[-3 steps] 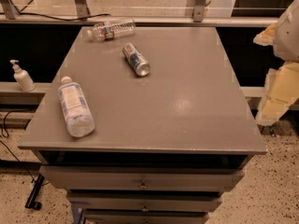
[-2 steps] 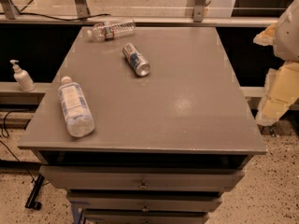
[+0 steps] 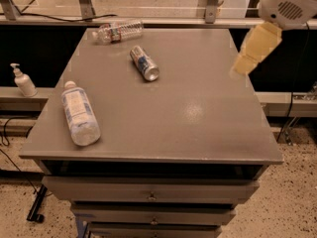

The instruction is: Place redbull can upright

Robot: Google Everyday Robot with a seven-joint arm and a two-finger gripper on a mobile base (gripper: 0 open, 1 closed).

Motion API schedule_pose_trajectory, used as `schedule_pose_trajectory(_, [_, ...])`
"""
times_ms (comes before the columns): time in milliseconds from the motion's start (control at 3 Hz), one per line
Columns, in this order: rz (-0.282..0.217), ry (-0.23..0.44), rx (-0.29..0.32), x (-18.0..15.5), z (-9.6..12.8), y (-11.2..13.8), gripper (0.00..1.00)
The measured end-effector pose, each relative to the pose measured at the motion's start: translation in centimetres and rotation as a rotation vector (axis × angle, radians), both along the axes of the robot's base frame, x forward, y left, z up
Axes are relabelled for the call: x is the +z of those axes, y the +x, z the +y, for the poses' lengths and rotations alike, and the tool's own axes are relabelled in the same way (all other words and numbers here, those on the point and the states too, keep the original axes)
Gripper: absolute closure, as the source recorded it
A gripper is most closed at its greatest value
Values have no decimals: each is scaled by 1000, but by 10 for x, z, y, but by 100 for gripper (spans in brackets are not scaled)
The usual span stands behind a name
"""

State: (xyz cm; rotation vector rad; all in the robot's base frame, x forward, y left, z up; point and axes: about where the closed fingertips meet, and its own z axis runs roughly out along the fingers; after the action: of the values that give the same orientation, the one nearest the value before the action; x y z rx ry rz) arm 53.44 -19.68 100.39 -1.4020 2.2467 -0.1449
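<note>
The redbull can (image 3: 144,63) lies on its side on the grey table (image 3: 198,113), in the far half and a little left of the middle, its long axis running diagonally. Its shiny silver end faces the near right and its blue and silver body, with a small red mark, points away toward the far left. It touches nothing else. A small clear plastic bottle (image 3: 118,31) lies flat near the far edge just beyond it, and a larger clear bottle with a white label (image 3: 79,113) lies near the left front, well apart from the can. A white pump bottle (image 3: 22,81) stands on a ledge off to the left, and drawers (image 3: 151,195) sit under the tabletop. The gripper (image 3: 243,63) hangs above the table's right edge, well apart from the can and holding nothing; I cannot tell whether it is open or closed. The task looks to be at its start, with the can not yet reached. The next move likely calls for travelling left across the table, lining up across the can's narrow body, then gripping and tipping it onto its base. Being round and smooth, it may roll if nudged.
</note>
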Motion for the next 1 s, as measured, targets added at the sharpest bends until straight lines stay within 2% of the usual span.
schedule_pose_trajectory(333, [-9, 75, -129, 3, 18, 70, 0])
schedule_pose_trajectory(667, [46, 162, -208, -9, 57, 127, 0])
schedule_pose_trajectory(1000, [111, 252, -258, -28, 96, 172, 0])
